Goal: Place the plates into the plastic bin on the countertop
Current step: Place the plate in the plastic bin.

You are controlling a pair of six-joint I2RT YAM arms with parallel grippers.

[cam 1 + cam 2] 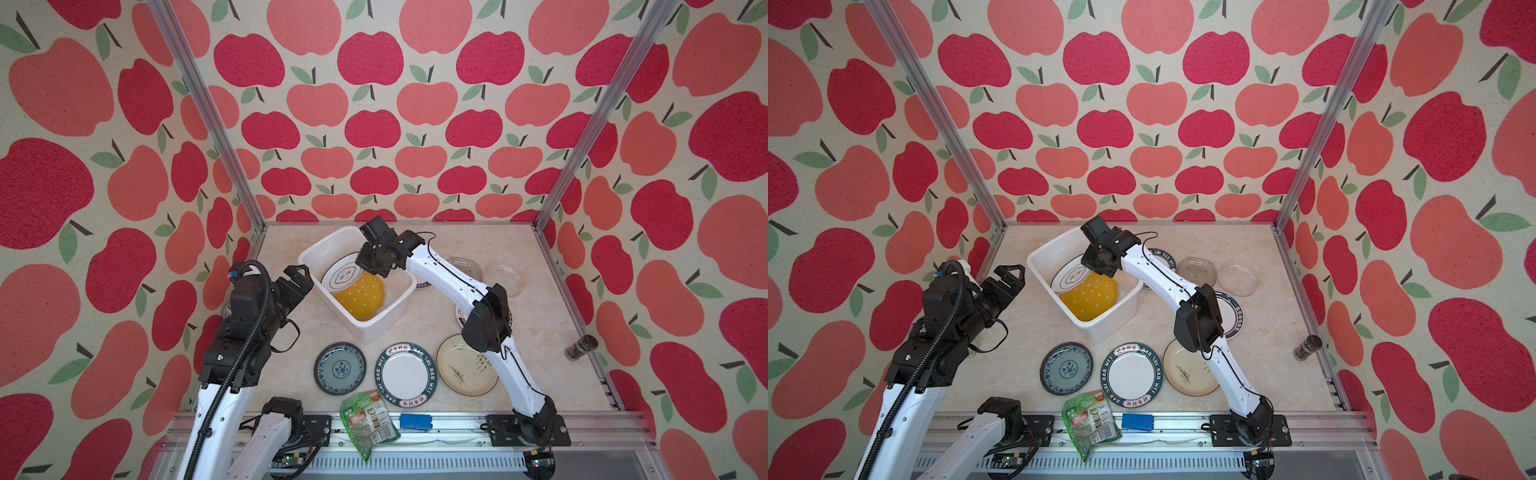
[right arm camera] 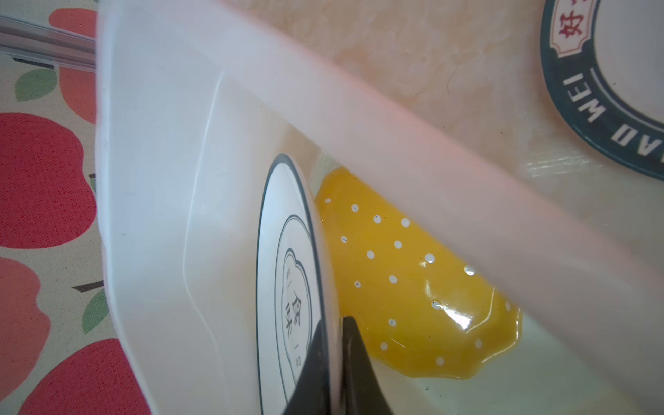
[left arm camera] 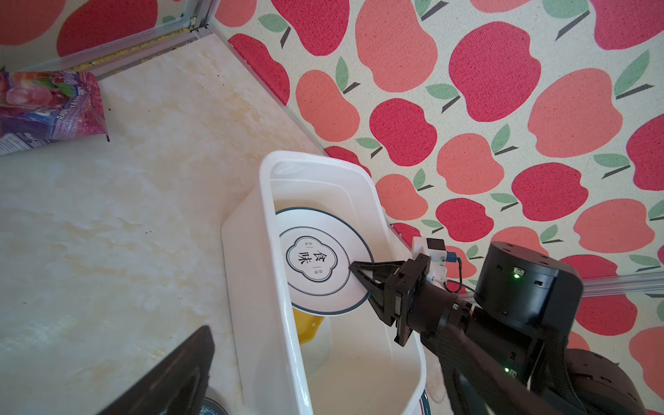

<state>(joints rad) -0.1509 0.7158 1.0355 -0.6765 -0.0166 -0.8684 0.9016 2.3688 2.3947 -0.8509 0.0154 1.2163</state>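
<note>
My right gripper [image 1: 374, 266] is shut on the rim of a white plate [image 2: 284, 251] with a thin dark ring and dark characters, holding it tilted inside the plastic bin [image 1: 370, 332]. Its fingertips [image 2: 350, 334] pinch the plate's edge. Under it a yellow white-dotted plate [image 1: 361, 299] lies in the bin. On the countertop [image 1: 540, 291] in front of the bin lie a blue-green plate [image 1: 340, 368], a white plate with green lettered rim [image 1: 406, 374] and a cream plate [image 1: 465, 368]. My left gripper [image 1: 302, 277] hovers open and empty left of the bin.
Behind my right arm sit a smoky glass plate [image 1: 465, 266], a clear glass plate [image 1: 505, 276] and two green-rimmed plates [image 1: 1233, 316], partly hidden. A dark jar [image 1: 581, 347] lies at the right edge. A green packet [image 1: 368, 417] and blue block [image 1: 415, 422] rest on the front rail.
</note>
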